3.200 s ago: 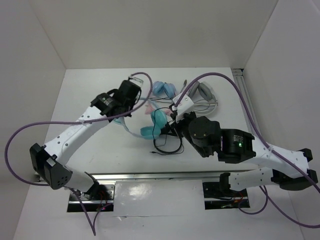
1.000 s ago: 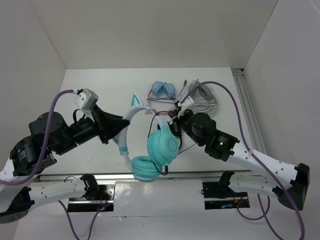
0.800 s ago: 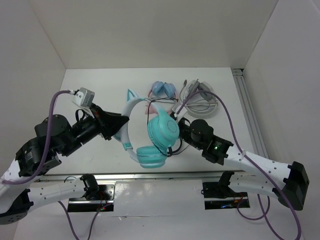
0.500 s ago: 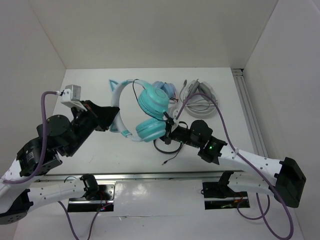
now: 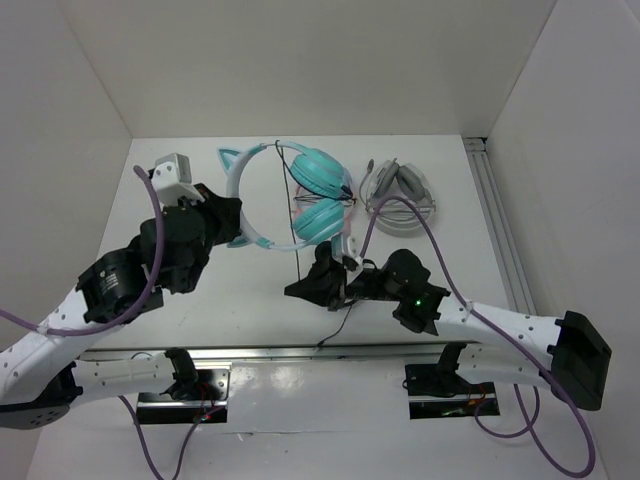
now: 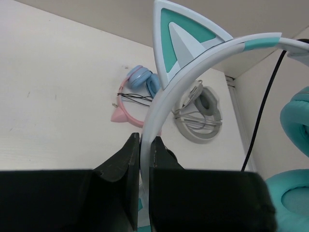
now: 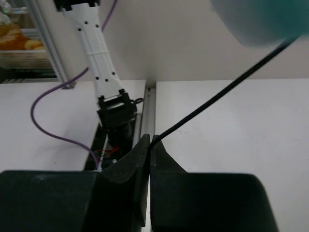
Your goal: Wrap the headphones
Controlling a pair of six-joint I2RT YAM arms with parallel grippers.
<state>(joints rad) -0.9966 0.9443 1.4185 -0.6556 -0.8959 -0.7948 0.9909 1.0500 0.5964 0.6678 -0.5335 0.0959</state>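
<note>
White tabletop [image 5: 440, 160], boxed in by white walls, is seen from above, with both arms reaching in from the near edge. Teal over-ear headphones with a pale band and two cat ears [image 5: 320, 172] are held up off the tabletop, over its far middle, the band to the left and the two cups one behind the other to the right. The pale band [image 6: 193, 72] is clamped edge-on between the left fingers [image 6: 123, 164], just below one cat ear [image 6: 181, 38]. A thin black cable [image 5: 299, 255] is led from the cups round the band and down toward the near side and is pinched between the right fingers [image 7: 133, 159], which are closed tight upon it. The cable is drawn straight between band and fingers. On the tabletop behind, a pink-banded pair with blue cups [image 6: 137, 84] and a grey pair with a coiled cord [image 6: 200, 118] are seen lying.

The headphones are judged light, with a stiff, springy plastic band that is best gripped across its flat, as it is now. The padded cups are judged soft and likely to give under the fingers. The cable is judged limp, thin and slippery, so a firm pinch is called for, with only moderate tension, lest the cord be strained where it enters the cup. No finished wrap can be made out.
</note>
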